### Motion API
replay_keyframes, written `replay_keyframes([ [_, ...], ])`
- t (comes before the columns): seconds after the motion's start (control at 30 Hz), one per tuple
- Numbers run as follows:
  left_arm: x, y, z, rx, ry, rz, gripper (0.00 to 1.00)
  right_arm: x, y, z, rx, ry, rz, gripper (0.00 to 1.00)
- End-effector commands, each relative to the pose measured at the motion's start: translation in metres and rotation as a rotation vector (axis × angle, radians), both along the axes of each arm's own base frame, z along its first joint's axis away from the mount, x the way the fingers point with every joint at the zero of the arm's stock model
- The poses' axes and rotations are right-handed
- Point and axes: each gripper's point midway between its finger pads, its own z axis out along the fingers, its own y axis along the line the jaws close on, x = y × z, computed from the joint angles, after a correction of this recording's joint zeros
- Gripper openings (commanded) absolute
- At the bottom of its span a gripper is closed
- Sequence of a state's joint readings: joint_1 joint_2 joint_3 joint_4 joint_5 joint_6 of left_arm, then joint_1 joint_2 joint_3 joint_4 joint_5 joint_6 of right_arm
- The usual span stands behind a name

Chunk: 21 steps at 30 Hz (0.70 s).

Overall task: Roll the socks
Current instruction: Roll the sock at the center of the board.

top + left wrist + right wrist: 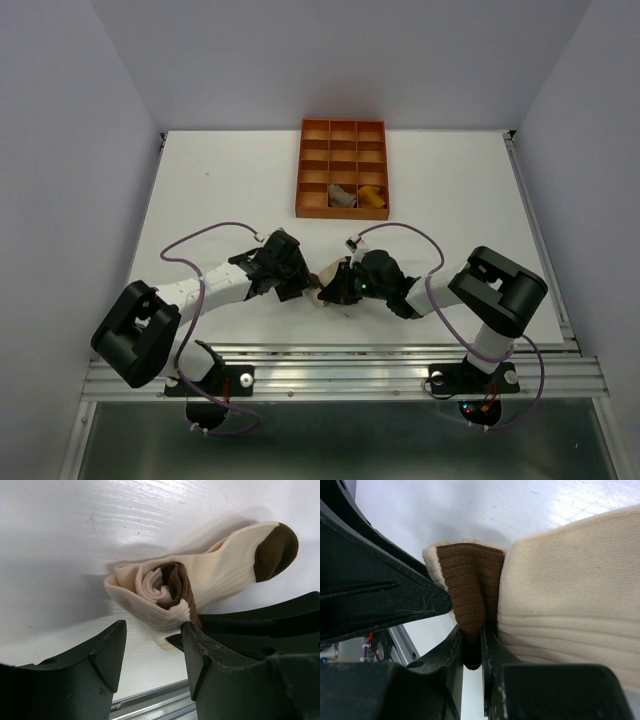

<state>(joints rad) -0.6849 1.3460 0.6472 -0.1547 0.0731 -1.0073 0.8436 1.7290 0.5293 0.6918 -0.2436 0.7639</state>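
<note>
Right gripper point(472, 642) pinching the brown band of the cream sock point(220, 575), left gripper point(152, 637) hovering released beside it, sock lying mostly hidden in the top view

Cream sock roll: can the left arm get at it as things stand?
Probably yes. The left fingers stand open right before the cream sock roll; the right fingers pinch only its brown band.

- A white tabletop point(220, 190) fills the middle; up close it shows faint grain and small dark specks.
- Plain pale lavender-grey walls enclose it: left wall point(60, 150), back wall point(340, 60), right wall point(590, 120).
- A ribbed aluminium rail point(340, 365) runs along the near edge.
- Below the rail lies a dim grey-green surface point(340, 440).
- Soft overhead light leaves a bright sheen on the tabletop.
</note>
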Motion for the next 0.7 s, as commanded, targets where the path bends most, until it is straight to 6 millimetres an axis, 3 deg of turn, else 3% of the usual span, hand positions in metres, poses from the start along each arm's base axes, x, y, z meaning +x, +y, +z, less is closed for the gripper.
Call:
replay_keyframes([
  [0.0,0.021,-0.003,0.002,-0.021,-0.054,0.064,0.58,-0.036,-0.058,-0.081,-0.313,0.168,0.004,0.02],
  [0.07,0.023,-0.004,-0.005,-0.015,-0.035,0.072,0.56,-0.036,-0.057,-0.082,-0.312,0.166,0.015,0.04],
  [0.13,0.021,-0.005,-0.01,-0.01,-0.014,0.068,0.47,-0.035,-0.056,-0.081,-0.312,0.156,0.027,0.05],
  [0.3,0.011,-0.006,-0.028,0.017,0.041,0.026,0.0,-0.032,-0.056,-0.079,-0.332,0.135,0.035,0.08],
  [0.43,0.005,-0.004,-0.034,0.048,0.045,0.001,0.0,-0.023,-0.05,-0.065,-0.342,0.079,0.074,0.18],
  [0.5,0.005,0.002,-0.034,0.096,0.046,0.002,0.0,-0.013,-0.044,-0.04,-0.333,-0.004,0.1,0.32],
  [0.6,-0.001,0.01,-0.032,0.166,0.066,-0.024,0.0,-0.006,-0.043,-0.015,-0.351,-0.087,0.114,0.4],
  [0.67,0.006,0.013,-0.023,0.224,0.024,-0.024,0.0,-0.002,-0.042,0.008,-0.348,-0.162,0.12,0.46],
])
